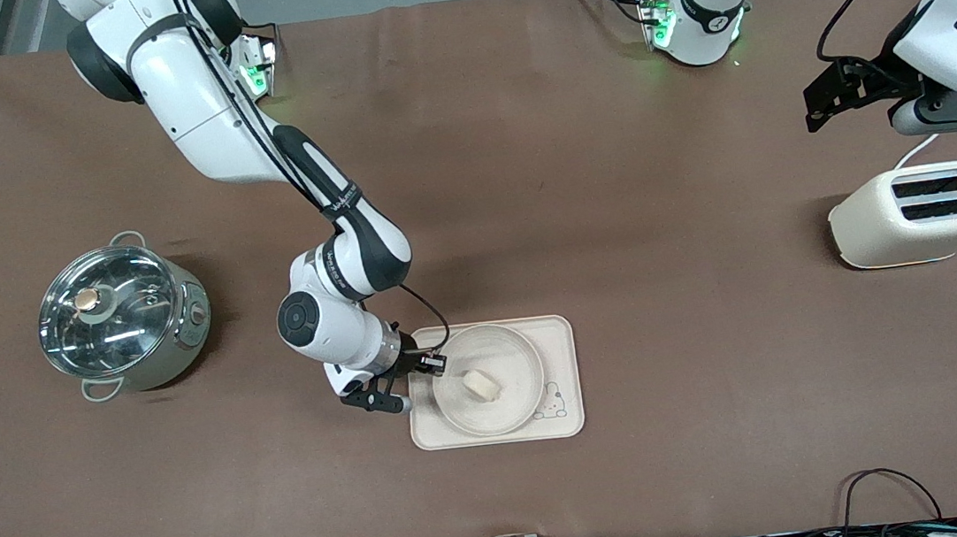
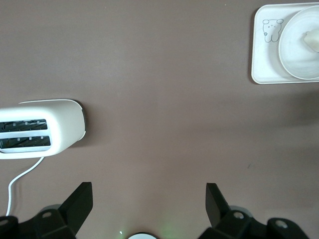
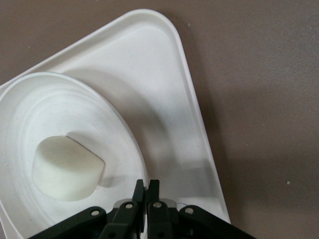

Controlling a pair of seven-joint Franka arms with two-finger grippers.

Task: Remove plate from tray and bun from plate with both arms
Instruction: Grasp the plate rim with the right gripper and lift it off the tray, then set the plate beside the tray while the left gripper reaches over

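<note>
Plate [image 1: 488, 380] sat on the tray [image 1: 558, 335] with the bun [image 1: 482, 385] in it. The right wrist view showed the right pincer [image 3: 146, 191] pinched together on the plate's rim. Over the tabletop [image 1: 609, 157] near the toaster [image 1: 924, 214], the left pincer [image 2: 148, 201] waited, spread apart.

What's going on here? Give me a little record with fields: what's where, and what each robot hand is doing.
plate: on the tray
bun: on the plate
right gripper: fingers shut on the plate's rim, at the tray's end toward the right arm
left gripper: open, waiting in the air near the toaster
pot: lidded, toward the right arm's end of the table
</note>
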